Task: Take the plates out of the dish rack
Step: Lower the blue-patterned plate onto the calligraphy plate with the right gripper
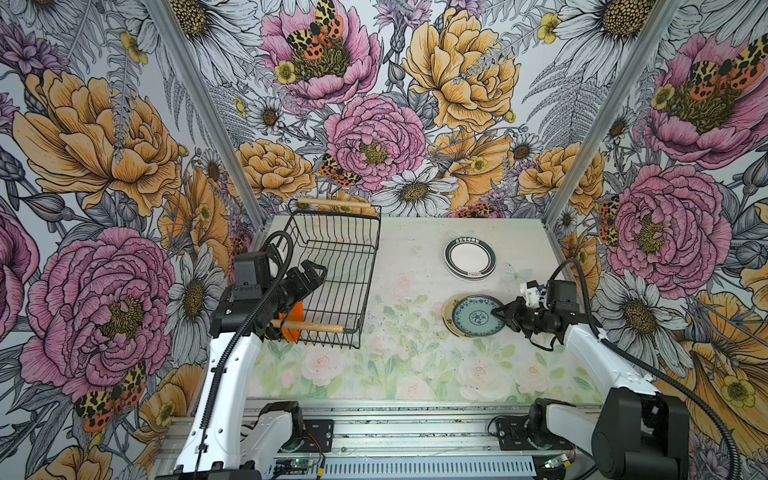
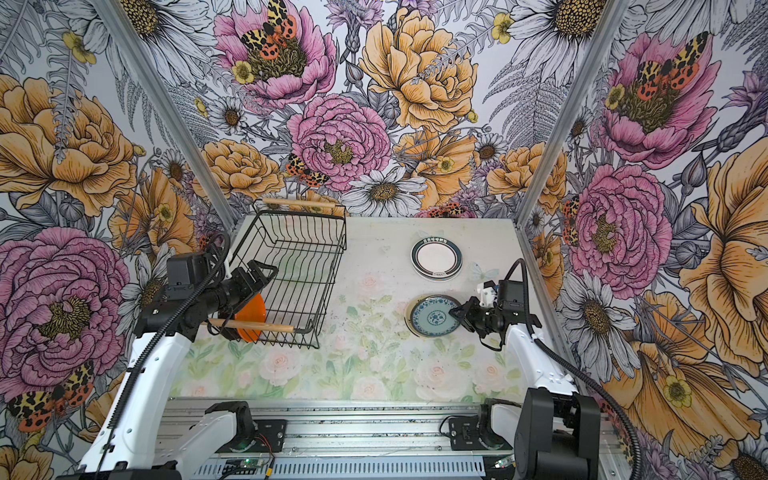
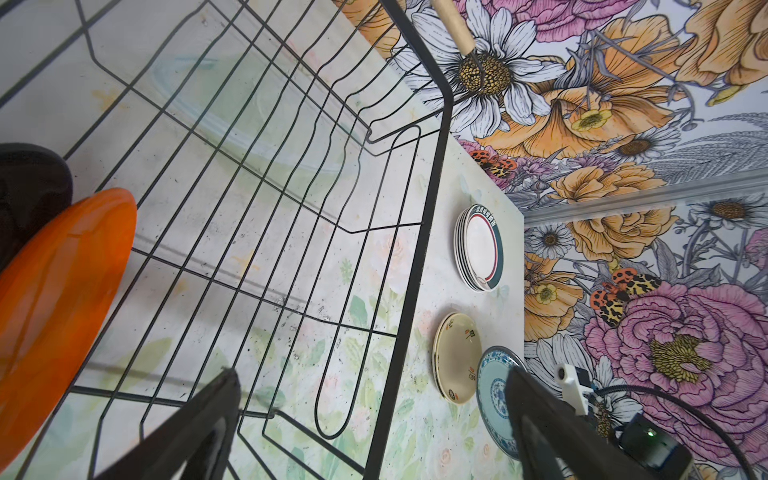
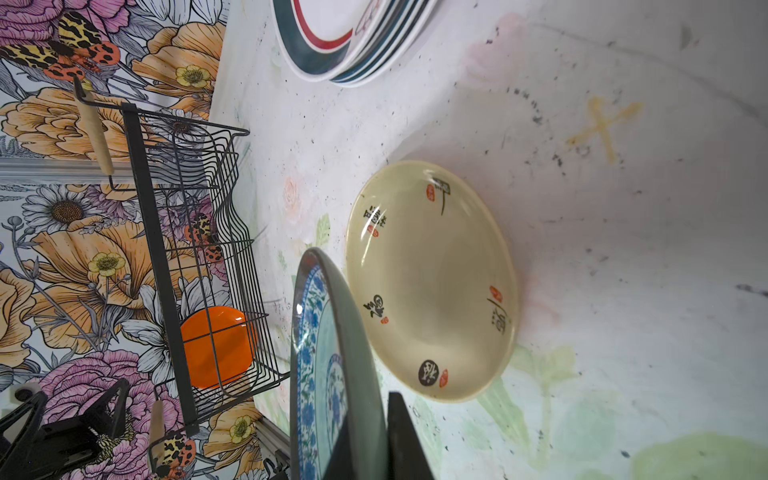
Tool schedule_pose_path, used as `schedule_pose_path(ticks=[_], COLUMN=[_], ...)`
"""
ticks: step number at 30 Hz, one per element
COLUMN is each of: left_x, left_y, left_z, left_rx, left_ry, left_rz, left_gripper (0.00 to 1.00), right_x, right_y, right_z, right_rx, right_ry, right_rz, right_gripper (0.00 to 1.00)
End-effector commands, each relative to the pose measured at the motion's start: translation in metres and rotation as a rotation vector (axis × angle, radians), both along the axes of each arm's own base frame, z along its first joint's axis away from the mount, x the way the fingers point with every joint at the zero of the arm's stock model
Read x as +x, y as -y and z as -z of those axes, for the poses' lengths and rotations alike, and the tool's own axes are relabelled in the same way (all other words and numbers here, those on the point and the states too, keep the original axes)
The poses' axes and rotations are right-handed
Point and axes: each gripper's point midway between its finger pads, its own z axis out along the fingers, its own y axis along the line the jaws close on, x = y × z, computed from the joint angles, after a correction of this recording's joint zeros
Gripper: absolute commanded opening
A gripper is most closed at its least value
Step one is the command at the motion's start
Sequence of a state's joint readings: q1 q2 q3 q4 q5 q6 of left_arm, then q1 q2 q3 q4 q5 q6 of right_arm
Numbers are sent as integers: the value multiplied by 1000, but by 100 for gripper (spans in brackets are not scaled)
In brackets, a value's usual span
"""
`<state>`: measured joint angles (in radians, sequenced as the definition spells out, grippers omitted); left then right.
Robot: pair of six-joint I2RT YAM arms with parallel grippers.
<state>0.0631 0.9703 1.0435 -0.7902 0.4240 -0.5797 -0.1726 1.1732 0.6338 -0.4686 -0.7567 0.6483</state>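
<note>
Plates mostly out: dark-rimmed white stack [image 1: 470, 258] near worktop's [image 1: 415, 365] far right corner, cream plate [image 4: 432, 282] by right edge. Right pincer [image 1: 496, 311] clamps teal-patterned plate's [image 1: 476, 319] rim, tilted over the cream one; contact unclear. Orange plate [image 2: 249, 318] stands on edge at dish rack's [image 1: 336, 274] near end, left pincer [image 1: 316, 279] wide open close by. Prob. glossy, rigid, light, chippable, so take by top rim, lift straight up.

Two plates sit in the dish rack [image 2: 305, 232], left of a stack [image 2: 436, 259]
</note>
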Motion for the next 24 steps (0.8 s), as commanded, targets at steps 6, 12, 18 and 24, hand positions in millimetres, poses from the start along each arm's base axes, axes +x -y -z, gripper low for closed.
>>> schedule_pose_path(ticks=[6, 12, 18, 24], left_x=[4, 5, 7, 8], left_y=[8, 6, 7, 9], left_z=[-20, -18, -11, -8], left_rx=[-63, -67, -83, -99], left_ry=[123, 128, 104, 104], left_rz=[26, 11, 8, 12], left_gripper=[99, 99, 99, 99], right_x=[23, 30, 39, 45], right_y=[-5, -7, -5, -6], right_z=[17, 33, 34, 41], right_rx=[19, -19, -40, -35], right_ry=[30, 23, 53, 39], right_rz=[6, -14, -7, -13], right_gripper=[0, 0, 0, 0])
